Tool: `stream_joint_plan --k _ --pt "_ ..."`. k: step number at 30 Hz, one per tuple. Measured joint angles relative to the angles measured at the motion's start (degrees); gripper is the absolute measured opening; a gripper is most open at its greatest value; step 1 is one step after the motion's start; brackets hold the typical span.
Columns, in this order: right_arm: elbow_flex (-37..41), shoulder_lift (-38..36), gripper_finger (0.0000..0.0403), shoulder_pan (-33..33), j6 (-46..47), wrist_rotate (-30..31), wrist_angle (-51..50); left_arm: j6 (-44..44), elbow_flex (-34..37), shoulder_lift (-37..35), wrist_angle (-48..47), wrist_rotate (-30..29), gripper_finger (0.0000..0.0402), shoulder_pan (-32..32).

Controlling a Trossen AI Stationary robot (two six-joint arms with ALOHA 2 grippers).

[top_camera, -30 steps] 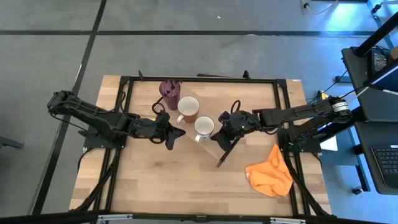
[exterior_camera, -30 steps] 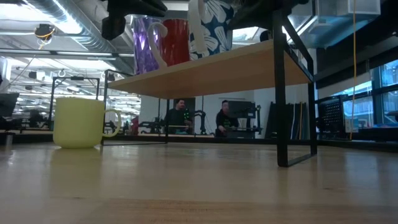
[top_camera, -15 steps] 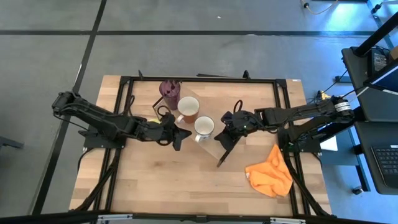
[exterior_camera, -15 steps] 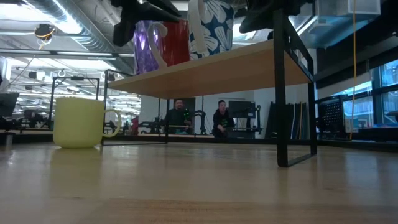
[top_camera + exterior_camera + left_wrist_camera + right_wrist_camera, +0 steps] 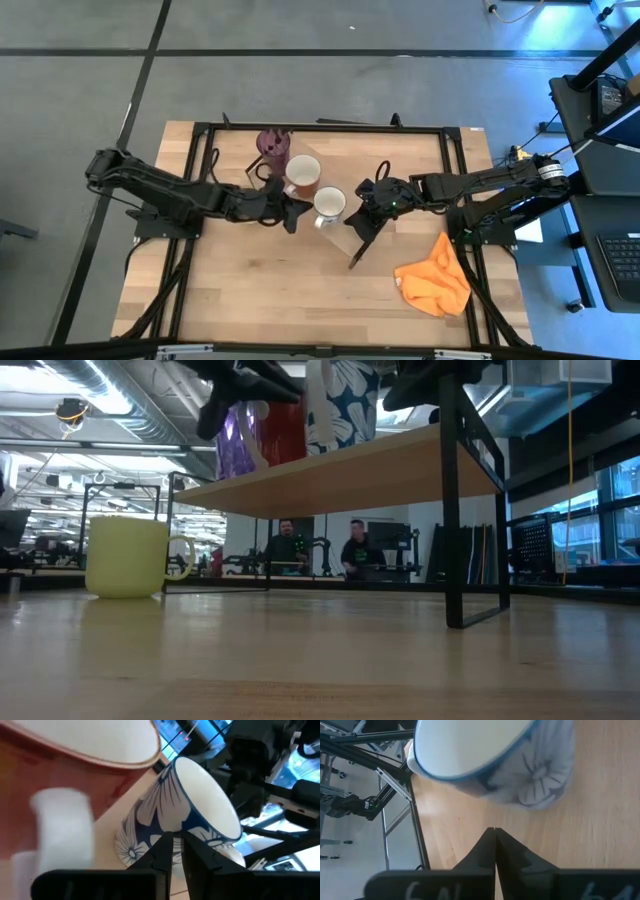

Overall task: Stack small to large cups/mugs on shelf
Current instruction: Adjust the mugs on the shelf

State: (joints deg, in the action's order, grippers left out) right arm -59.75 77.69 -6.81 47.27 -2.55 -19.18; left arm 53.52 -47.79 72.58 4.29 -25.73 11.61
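At centre of the high view: left gripper (image 5: 292,214), fingers pressed together on nothing, just left of the floral mug (image 5: 328,204). Opposite, at that mug's right: right gripper (image 5: 360,222), likewise closed and empty, tips aimed at the mug's base in its wrist view. Up on the shelf (image 5: 340,475), in a slanting row from upper left toward centre: tumbler (image 5: 272,145), red mug (image 5: 303,172), floral mug, all upright.

Down on the table (image 5: 320,660), at the left of the low view: yellow mug (image 5: 125,555), upright, handle to the right, off the shelf and well below both grippers. Not to be made out from above, probably hidden under the left arm.

Judged from that: yellow mug on the left arm's side, so nearer the left gripper; a drop down past the shelf edge and an opening of the fingers needed first.
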Motion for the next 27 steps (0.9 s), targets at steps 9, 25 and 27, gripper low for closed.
stream_joint_plan --k 9,25,27 --pt "0.00 0.00 0.0005 0.00 -0.26 0.02 0.00 -0.11 0.00 3.95 4.88 2.84 0.0033 -1.61" --pt "0.00 -1.84 0.0005 1.37 -1.33 2.05 -3.50 -2.07 0.00 -7.47 -5.05 -5.34 0.0033 5.86" --pt "0.00 -3.17 0.0005 1.44 -1.20 2.11 -5.54 -0.76 0.00 -8.60 -8.66 -6.52 0.0033 7.39"
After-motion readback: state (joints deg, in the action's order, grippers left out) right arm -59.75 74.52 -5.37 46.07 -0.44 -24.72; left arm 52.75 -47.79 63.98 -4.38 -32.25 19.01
